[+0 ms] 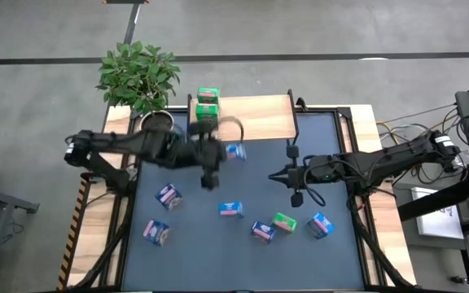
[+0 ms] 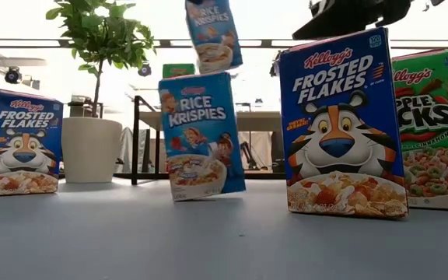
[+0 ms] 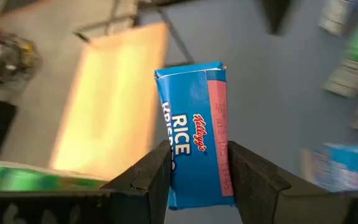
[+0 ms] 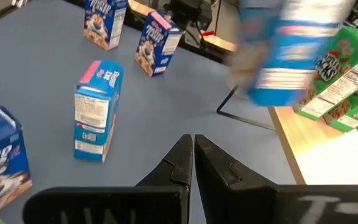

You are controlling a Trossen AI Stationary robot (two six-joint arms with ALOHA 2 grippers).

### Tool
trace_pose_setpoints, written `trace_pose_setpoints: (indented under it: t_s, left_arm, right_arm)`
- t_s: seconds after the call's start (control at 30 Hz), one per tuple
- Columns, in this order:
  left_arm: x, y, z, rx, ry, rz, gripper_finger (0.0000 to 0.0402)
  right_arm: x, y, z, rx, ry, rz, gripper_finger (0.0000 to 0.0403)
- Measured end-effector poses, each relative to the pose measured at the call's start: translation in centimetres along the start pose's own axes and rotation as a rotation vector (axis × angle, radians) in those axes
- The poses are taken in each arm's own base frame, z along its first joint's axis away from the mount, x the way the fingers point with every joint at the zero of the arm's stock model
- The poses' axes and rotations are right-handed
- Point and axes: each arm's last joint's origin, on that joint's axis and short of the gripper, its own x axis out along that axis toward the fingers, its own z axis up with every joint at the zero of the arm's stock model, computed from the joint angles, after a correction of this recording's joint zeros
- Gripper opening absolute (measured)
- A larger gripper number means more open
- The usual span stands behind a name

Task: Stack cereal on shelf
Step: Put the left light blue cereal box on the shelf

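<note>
Because the shelf [image 1: 255, 116] is raised, the left gripper [image 3: 197, 180] clamps a Rice Krispies box [image 3: 194, 137] in the air just beside its wooden board, where green boxes [image 1: 207, 104] stand. The right gripper [image 4: 192, 163] waits closed over the table.

Bench [image 1: 218, 252] and shelf [image 1: 259, 118]
Six cereal boxes [image 1: 231, 209] stand scattered on the dark bench; two green boxes [image 1: 207, 105] sit side by side at the wooden shelf's left end.
</note>
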Motion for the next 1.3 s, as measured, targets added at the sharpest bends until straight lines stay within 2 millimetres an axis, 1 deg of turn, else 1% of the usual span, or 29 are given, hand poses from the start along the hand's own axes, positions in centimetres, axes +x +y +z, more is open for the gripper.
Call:
trace_pose_setpoints:
  t_s: [0.1,0.27,0.37,0.47,0.57,0.7,0.83,1.0,1.13,1.3]
  left_arm:
    - [1.0,3.0,0.5,-0.029,-0.032,0.059,0.0129]
    - [3.0,7.8,1.2,-0.124,-0.138,0.08,0.0129]
    - [4.8,9.8,0.9,-0.14,-0.122,0.091,0.0129]
    - [6.7,11.0,0.4,-0.134,-0.083,0.098,0.0129]
    - [8.2,11.6,0.1,-0.125,-0.058,0.109,0.0129]
    - [9.4,12.2,-0.3,-0.133,-0.029,0.12,0.0129]
    - [10.1,12.4,-0.3,-0.153,-0.026,0.126,0.013]
    - [11.2,12.1,-0.5,-0.15,-0.001,0.112,0.0139]
    - [12.0,11.9,-0.6,-0.148,0.012,0.106,0.0151]
    - [12.3,11.9,-0.6,-0.141,0.017,0.105,0.0172]
  right_arm:
    - [-0.3,0.0,-0.2,0.002,-0.003,-0.001,0.0009]
    - [-0.7,-0.1,-0.2,0.021,-0.015,-0.005,0.0009]
    - [-0.8,-0.1,-0.4,0.021,-0.013,-0.004,0.0009]
    - [-0.7,0.0,-0.5,0.02,-0.009,-0.003,0.0009]
    - [-0.7,0.0,-0.5,0.019,-0.005,-0.002,0.0009]
    - [-0.7,0.0,-0.5,0.019,-0.003,-0.001,0.0009]
    - [-0.7,0.0,-0.6,0.022,0.005,0.001,0.0009]
    - [-0.7,0.0,-0.7,0.031,0.011,0.003,0.0009]
    - [-0.8,0.0,-0.7,0.034,0.013,0.004,0.0009]
    - [-0.8,0.1,-0.7,0.034,0.015,0.004,0.0009]
